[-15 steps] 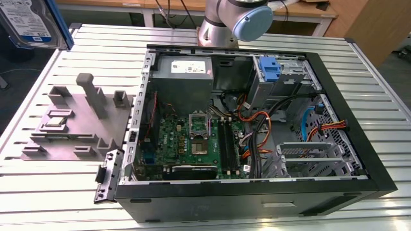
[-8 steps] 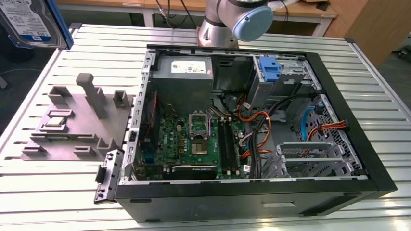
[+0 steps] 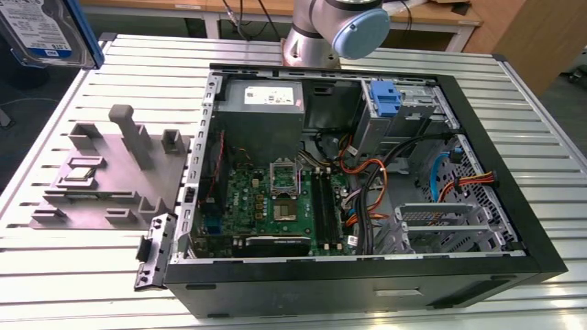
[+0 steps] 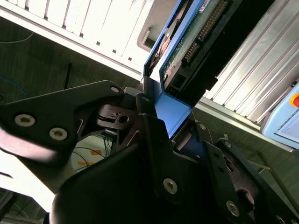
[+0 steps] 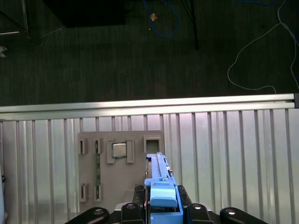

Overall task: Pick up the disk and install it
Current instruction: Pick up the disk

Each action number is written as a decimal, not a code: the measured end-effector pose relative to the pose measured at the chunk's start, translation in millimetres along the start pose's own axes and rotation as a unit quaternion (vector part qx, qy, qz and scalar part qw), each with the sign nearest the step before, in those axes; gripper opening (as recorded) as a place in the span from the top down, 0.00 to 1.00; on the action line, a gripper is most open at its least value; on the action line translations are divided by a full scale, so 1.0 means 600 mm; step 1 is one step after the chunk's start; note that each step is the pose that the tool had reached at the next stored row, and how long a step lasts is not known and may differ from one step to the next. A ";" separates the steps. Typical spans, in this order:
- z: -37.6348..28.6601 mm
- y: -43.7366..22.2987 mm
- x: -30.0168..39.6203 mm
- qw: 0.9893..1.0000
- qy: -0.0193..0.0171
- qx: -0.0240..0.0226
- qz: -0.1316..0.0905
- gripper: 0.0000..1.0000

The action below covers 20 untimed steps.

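The disk [image 3: 44, 31], silver-grey with a white-and-blue label and a blue carrier bracket, hangs in the air at the exterior view's upper left, past the table's far corner. In the first wrist view my gripper [image 5: 161, 207] is shut on the blue bracket of the disk [image 5: 159, 179], which stands edge-on above the grey fixture. The second wrist view looks along the black fingers [image 4: 154, 135] clamping the bracket, with the disk [image 4: 189, 39] and its green circuit board beyond them.
An open black computer case [image 3: 513, 227] lies on the slatted metal table [image 3: 82, 275], with a motherboard, cables, a blue-handled caddy [image 3: 385, 96] and a metal drive cage [image 3: 440, 220]. A grey fixture [image 3: 110, 172] holding a small square chip [image 5: 119, 149] lies beside it.
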<state>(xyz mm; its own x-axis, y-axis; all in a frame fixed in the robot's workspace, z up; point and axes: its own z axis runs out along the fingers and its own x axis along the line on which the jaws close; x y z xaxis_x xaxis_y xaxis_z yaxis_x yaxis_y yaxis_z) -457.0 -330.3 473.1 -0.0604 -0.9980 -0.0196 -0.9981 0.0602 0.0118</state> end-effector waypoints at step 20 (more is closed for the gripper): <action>-0.018 0.000 0.000 1.000 0.000 0.000 0.000 0.63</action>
<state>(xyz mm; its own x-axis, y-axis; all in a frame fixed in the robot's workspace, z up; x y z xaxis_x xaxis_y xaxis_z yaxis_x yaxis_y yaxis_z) -457.0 -330.2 483.7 -0.0604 -0.9980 -0.0197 -0.9981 0.0602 0.0118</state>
